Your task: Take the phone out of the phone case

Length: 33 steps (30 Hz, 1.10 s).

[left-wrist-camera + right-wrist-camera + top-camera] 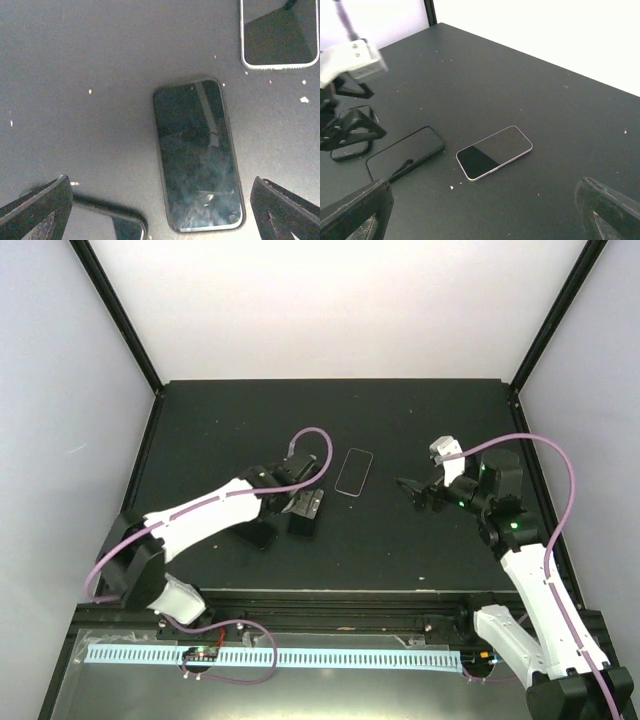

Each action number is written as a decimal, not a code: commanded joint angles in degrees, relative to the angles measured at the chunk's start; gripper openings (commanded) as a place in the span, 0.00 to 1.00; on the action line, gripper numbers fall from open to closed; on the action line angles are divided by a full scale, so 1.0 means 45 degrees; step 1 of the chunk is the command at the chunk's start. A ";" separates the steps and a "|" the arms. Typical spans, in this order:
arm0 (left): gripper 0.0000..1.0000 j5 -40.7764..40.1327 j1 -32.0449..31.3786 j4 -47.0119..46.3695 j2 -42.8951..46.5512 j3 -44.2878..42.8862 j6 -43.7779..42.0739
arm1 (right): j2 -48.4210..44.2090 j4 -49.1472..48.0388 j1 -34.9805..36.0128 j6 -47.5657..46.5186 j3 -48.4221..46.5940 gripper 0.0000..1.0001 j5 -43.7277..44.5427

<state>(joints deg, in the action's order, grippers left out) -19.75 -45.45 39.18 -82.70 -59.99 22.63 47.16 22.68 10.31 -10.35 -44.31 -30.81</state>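
Observation:
A dark phone in a black case (pixel 197 155) lies flat and face up on the black table. It also shows in the top view (pixel 306 512) and the right wrist view (pixel 405 154). My left gripper (pixel 161 205) hovers above its near end, open and empty, one finger on each side; in the top view it is over the case (pixel 288 504). A bare silver-rimmed phone (pixel 353 472) lies just beyond to the right, also in the right wrist view (pixel 494 152). My right gripper (pixel 412 494) is open and empty, right of that phone and aimed at it (pixel 482 205).
A third dark, case-like thing (pixel 125 225) lies just left of the cased phone, partly cut off; it also shows in the top view (pixel 262 533). The black table (pixel 220 430) has white walls behind and on both sides. A pink cable loops over the left wrist (pixel 318 440).

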 commanded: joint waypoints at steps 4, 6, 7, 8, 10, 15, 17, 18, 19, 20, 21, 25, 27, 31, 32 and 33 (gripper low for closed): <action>0.99 0.1037 0.0154 0.1119 -0.3286 -0.2827 -0.1104 | -0.0496 -0.0028 0.0054 -0.0572 -0.0114 0.98 -0.0598; 0.99 0.1831 0.0286 0.1761 -0.4280 -0.3659 -0.0948 | -0.0550 0.0106 0.0041 -0.0716 -0.0120 0.96 -0.1060; 0.99 0.1964 0.0321 0.2251 -0.4675 -0.4232 -0.0877 | -0.0588 0.0067 0.0050 -0.0706 -0.0090 0.95 -0.1171; 0.99 0.2064 0.0357 0.2568 -0.5093 -0.4588 -0.0829 | -0.0595 0.0033 0.0053 -0.0710 -0.0049 0.95 -0.1209; 0.99 0.2120 0.0464 0.3083 -0.5722 -0.5077 -0.0635 | -0.0568 0.0010 0.0043 -0.0752 -0.0054 0.95 -0.1122; 0.99 0.2912 0.0987 0.2853 -0.6198 -0.5008 -0.0382 | -0.0301 0.0206 0.0054 -0.0782 -0.0189 0.95 -0.0909; 0.99 0.3319 0.1290 0.2653 -0.6311 -0.4926 -0.0430 | -0.0251 0.0248 0.0050 -0.0788 -0.0210 0.95 -0.0899; 0.99 0.3459 0.1384 0.2567 -0.6386 -0.4911 -0.0499 | -0.0200 0.0277 0.0053 -0.0808 -0.0228 0.95 -0.0897; 0.99 0.3642 0.1486 0.2505 -0.6472 -0.4878 -0.0572 | -0.0164 0.0308 0.0054 -0.0808 -0.0257 0.95 -0.0907; 0.99 0.3839 0.1548 0.2473 -0.6570 -0.4886 -0.0649 | -0.0132 0.0329 0.0061 -0.0796 -0.0268 0.95 -0.0888; 0.99 0.4041 0.1607 0.2440 -0.6656 -0.4887 -0.0722 | -0.0101 0.0341 0.0052 -0.0792 -0.0269 0.95 -0.0915; 0.99 0.4405 0.1717 0.2322 -0.6907 -0.4909 -0.1076 | 0.0022 0.0370 0.0050 -0.0872 -0.0279 0.94 -0.1024; 0.99 0.4389 0.1835 0.2395 -0.7053 -0.4962 -0.1067 | 0.0081 0.0417 0.0044 -0.0889 -0.0316 0.94 -0.1010; 0.99 0.4405 0.2062 0.2350 -0.7268 -0.4971 -0.0922 | 0.0214 0.0562 0.0051 -0.0973 -0.0403 0.94 -0.1005; 0.99 0.4408 0.2079 0.2349 -0.7326 -0.4997 -0.0908 | 0.0237 0.0583 0.0058 -0.0980 -0.0420 0.94 -0.1023; 0.99 0.4398 0.2081 0.2363 -0.7409 -0.5041 -0.0913 | 0.0257 0.0612 0.0044 -0.0998 -0.0445 0.94 -0.1020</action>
<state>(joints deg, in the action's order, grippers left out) -1.26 -36.99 49.60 -114.52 -80.88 18.98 47.99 24.47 10.31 -13.65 -44.34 -34.72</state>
